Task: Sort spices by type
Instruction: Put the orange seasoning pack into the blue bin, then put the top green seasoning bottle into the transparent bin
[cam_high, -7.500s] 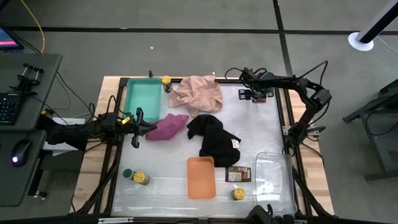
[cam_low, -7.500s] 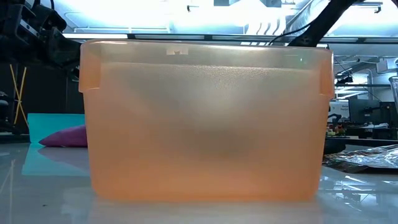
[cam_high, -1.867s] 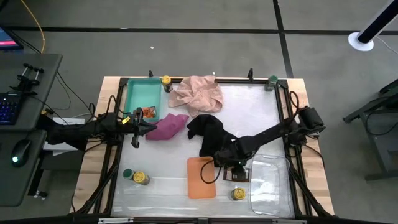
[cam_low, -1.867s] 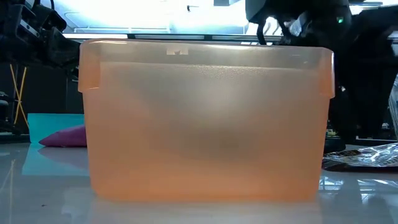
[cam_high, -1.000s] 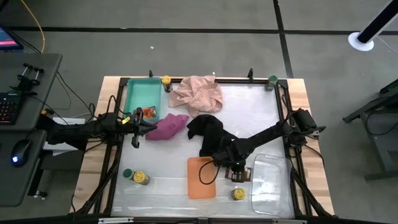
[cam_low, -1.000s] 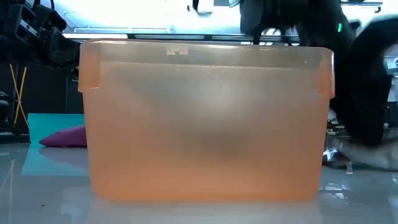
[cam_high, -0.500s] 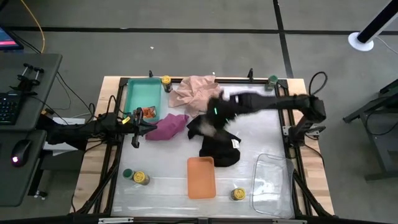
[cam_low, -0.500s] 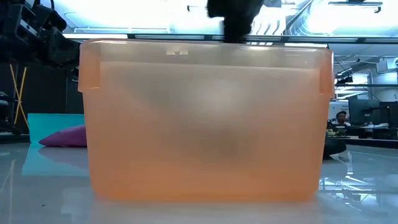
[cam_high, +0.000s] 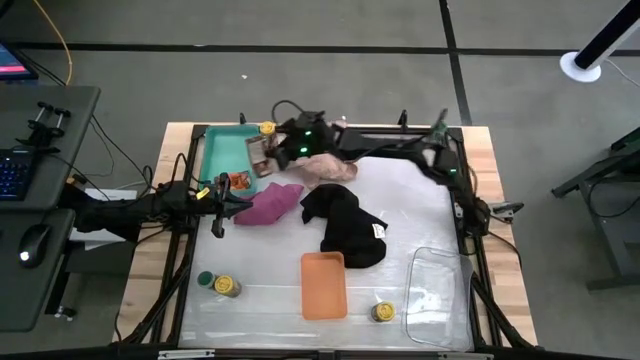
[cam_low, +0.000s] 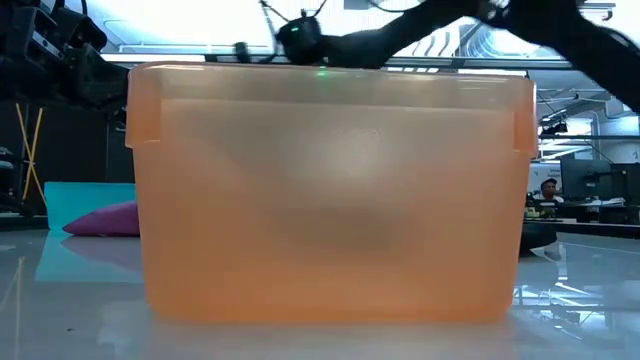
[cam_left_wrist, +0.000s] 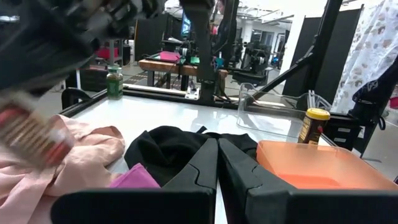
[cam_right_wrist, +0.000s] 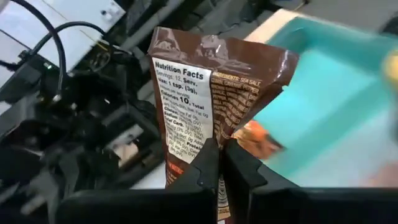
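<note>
One orange packet (cam_high: 238, 180) already lies in your teal tray (cam_high: 222, 150) at ten o'clock; your right gripper (cam_high: 268, 157) pinches a brown packet (cam_right_wrist: 211, 93) above it. Left gripper (cam_high: 222, 202) waits closed. Jars (cam_high: 227, 287) remain unsorted.

Both arms are dark, slim and jointed, with black cables looping along them; the right arm (cam_high: 390, 148) shows a small green light near its wrist.

Bare table (cam_high: 420, 215) lies open between black cloth (cam_high: 345, 222) and clear tray (cam_high: 437, 290).
</note>
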